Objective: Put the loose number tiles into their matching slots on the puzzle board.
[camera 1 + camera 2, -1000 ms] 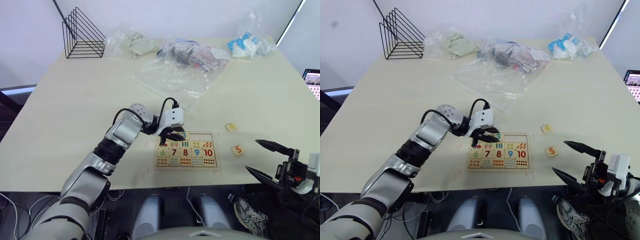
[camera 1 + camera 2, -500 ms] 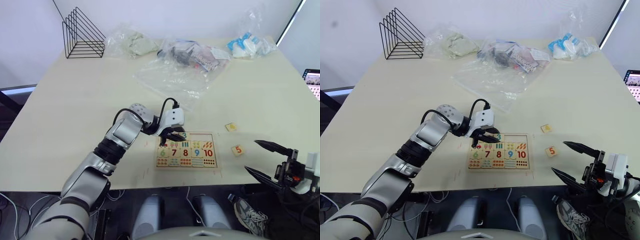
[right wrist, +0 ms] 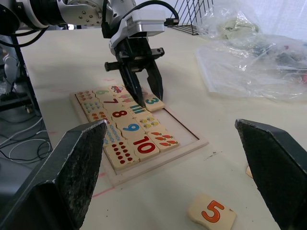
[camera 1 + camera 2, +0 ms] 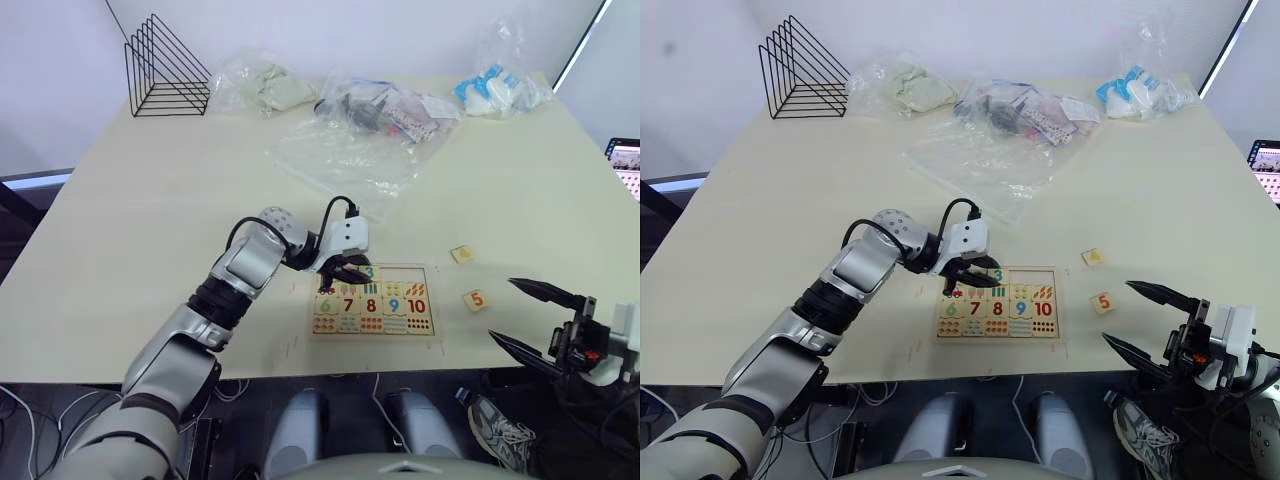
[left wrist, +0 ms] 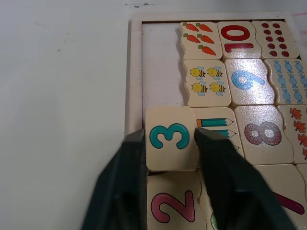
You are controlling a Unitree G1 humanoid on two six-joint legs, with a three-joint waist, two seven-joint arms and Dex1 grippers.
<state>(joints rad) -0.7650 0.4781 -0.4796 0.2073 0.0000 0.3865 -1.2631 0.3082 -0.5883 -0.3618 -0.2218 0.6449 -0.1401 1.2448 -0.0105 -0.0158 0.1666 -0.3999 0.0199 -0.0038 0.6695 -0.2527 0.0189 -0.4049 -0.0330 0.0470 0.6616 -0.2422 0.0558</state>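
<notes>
Head views: two loose tiles, the 5 point(image 4: 476, 298) and another point(image 4: 461, 254), lie on the desk point(image 4: 150, 200) right of the board point(image 4: 375, 301). Left wrist view: left end effector point(image 5: 171, 143) pinches tile 3 point(image 5: 169, 140) over the slot row. Right wrist view: right end effector point(image 3: 168, 167) spread wide, empty.

I see a cream table point(image 4: 130, 230) carrying everything. The puzzle board point(image 4: 377, 335) lies flat near its front edge. To the board's right two loose tiles rest directly on the top: a 5 tile point(image 4: 476, 298) and, just beyond it, a tile point(image 4: 461, 254) whose digit I cannot read. A flat clear bag point(image 4: 345, 160) lies mid-table. Along the far edge I note a black wire rack point(image 4: 163, 68) and three filled plastic bags point(image 4: 262, 85), point(image 4: 388, 110), point(image 4: 497, 90).
</notes>
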